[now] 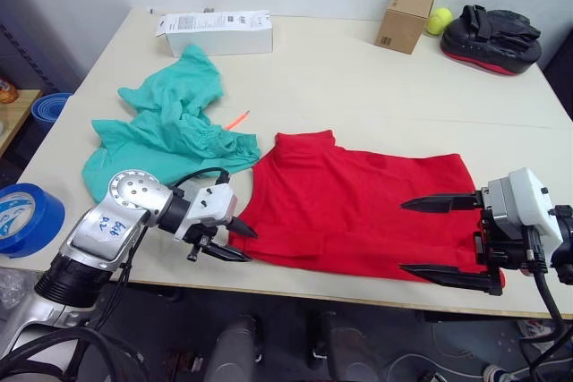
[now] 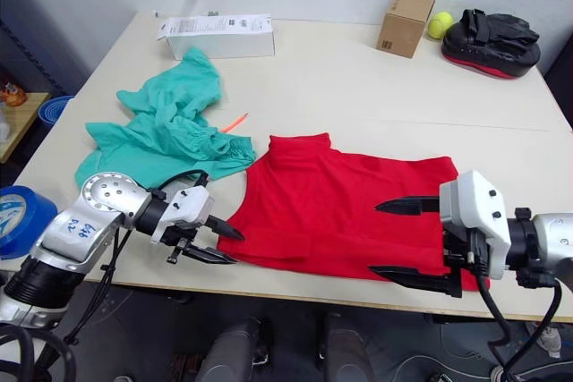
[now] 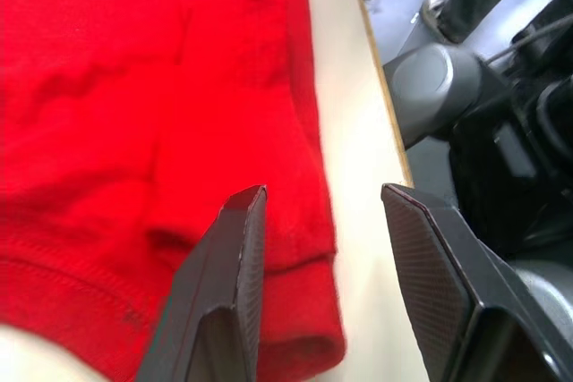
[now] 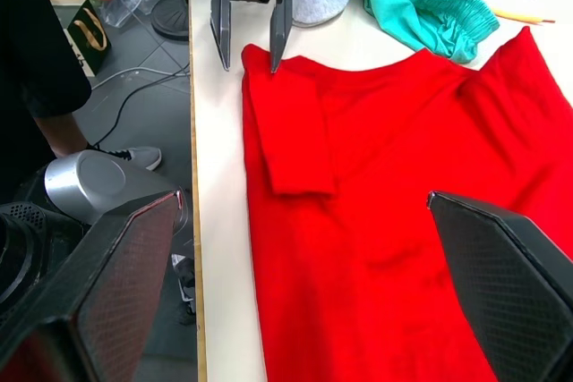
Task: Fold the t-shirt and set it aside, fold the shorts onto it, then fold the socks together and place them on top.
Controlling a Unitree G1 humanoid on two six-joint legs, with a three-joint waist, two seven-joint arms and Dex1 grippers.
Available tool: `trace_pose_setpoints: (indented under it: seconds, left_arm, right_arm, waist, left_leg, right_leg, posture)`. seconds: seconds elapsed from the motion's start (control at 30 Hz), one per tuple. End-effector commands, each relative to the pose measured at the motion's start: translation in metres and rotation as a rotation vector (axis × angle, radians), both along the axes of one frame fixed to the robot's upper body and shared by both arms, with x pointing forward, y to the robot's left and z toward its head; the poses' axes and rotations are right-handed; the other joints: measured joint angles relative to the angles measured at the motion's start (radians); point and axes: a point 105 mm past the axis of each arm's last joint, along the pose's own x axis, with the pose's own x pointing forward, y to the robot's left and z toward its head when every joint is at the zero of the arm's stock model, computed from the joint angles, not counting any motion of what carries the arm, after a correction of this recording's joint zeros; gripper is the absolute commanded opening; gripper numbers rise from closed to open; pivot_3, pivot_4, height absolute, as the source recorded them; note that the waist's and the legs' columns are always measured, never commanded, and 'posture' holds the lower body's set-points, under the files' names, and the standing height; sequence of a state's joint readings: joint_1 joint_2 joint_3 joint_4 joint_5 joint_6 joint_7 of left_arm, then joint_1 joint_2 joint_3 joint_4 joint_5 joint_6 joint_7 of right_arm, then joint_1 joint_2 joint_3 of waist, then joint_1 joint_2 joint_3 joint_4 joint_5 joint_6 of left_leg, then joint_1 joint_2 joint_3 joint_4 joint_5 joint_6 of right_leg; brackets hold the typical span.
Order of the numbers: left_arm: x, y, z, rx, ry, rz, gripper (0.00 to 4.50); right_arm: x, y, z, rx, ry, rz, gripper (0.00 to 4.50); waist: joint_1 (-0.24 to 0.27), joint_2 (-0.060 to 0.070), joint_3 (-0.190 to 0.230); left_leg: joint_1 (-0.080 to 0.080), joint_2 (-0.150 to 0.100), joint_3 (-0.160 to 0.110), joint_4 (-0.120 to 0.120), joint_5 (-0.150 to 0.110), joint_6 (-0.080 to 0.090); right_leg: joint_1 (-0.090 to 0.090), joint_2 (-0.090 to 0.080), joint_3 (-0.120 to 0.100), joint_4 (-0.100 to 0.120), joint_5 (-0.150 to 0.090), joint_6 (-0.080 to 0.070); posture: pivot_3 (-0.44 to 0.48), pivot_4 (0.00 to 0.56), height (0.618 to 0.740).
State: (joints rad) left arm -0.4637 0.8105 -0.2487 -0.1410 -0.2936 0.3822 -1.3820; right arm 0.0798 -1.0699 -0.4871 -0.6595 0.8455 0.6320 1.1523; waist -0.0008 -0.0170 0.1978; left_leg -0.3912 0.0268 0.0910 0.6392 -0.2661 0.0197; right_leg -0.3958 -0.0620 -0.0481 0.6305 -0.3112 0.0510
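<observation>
1. Nearest the camera, at the lower left of the head view, the left gripper sits at the table's front edge with its two black fingers spread apart and nothing between them; its tips lie at the lower left corner of the t-shirt.
2. From the left wrist view, one finger lies over the red hem while the other is over bare tabletop just beside the cloth; the fabric is not pinched.
3. At the lower right of the head view, the right gripper is wide open and empty, one finger over the shirt's right part and the other near the front hem.
4. Lying flat in the lower centre of the frame, the t-shirt is spread across the front of the table, with a sleeve folded in on its left side and a corner poking up at its upper left.
5. Left of centre, the shorts lie crumpled, their gathered waistband touching the shirt's upper left edge.
6. Just above that meeting point lies a thin orange stick.
7. Along the top of the frame stand a white box, a cardboard box, a yellow-green ball and a black and red pad.
8. On the table at the left edge of the frame sits a roll of blue tape.
</observation>
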Motion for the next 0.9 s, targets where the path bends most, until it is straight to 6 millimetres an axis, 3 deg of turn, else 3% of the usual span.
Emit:
trace_pose_setpoints:
  seconds: [0.03,0.13,0.3,0.53,0.67,0.77,0.9]
  left_arm:
    - [0.002,-0.002,0.0,-0.001,-0.025,0.001,2.15]
    - [0.004,0.0,-0.004,0.01,-0.027,0.003,1.58]
    - [0.005,0.002,-0.007,0.021,-0.024,0.012,0.05]
    - [0.005,0.002,-0.008,0.017,-0.023,0.02,0.05]
    - [0.012,-0.002,0.003,-0.031,0.02,0.052,0.05]
    - [0.026,-0.006,0.022,-0.102,0.063,0.111,0.05]
    - [0.061,-0.009,0.05,-0.177,0.068,0.23,0.05]
  right_arm:
    - [-0.001,0.002,0.006,0.013,-0.026,0.012,4.5]
    - [-0.001,0.002,0.007,0.019,-0.026,0.011,4.5]
    - [0.002,0.003,0.01,0.029,-0.029,0.005,4.5]
    - [0.002,0.003,0.012,0.039,-0.027,0.0,4.5]
    - [-0.001,0.005,0.01,0.037,-0.017,0.01,4.5]
    - [-0.002,0.005,0.008,0.034,-0.007,0.02,4.5]
    - [-0.003,0.006,0.006,0.034,-0.005,0.022,4.5]
  waist:
    - [0.0,0.0,0.0]
    - [0.0,0.0,0.0]
    - [-0.001,0.0,0.0]
    - [0.0,0.0,0.0]
    - [0.0,0.0,0.0]
    - [0.002,0.0,0.0]
    - [0.007,0.0,0.0]
  left_leg:
    - [0.0,0.0,0.0,0.0,0.0,0.0]
    - [0.0,0.0,0.0,-0.001,0.0,0.0]
    - [0.0,0.0,0.0,-0.001,0.0,0.0]
    - [0.0,0.0,0.0,-0.002,0.0,0.0]
    - [0.0,0.0,0.0,-0.002,0.0,0.0]
    - [0.0,0.0,0.0,-0.002,0.0,0.0]
    - [0.0,-0.001,0.0,0.0,0.001,0.001]
  right_leg:
    - [0.0,0.0,0.0,0.0,0.0,0.0]
    - [0.0,0.0,0.0,0.0,0.0,0.0]
    - [0.0,0.0,0.0,0.0,0.0,0.0]
    - [0.0,0.0,0.0,-0.001,0.0,0.0]
    - [0.0,0.0,0.0,-0.001,0.0,0.0]
    - [0.0,0.0,0.0,0.0,0.0,0.001]
    - [0.0,0.0,-0.001,0.0,0.001,0.002]
  posture:
    - [0.0,0.15,0.74]
    - [0.0,0.15,0.74]
    - [0.0,0.15,0.74]
    - [0.0,0.15,0.74]
    - [0.0,0.15,0.74]
    - [0.0,0.15,0.74]
    - [0.0,0.15,0.74]
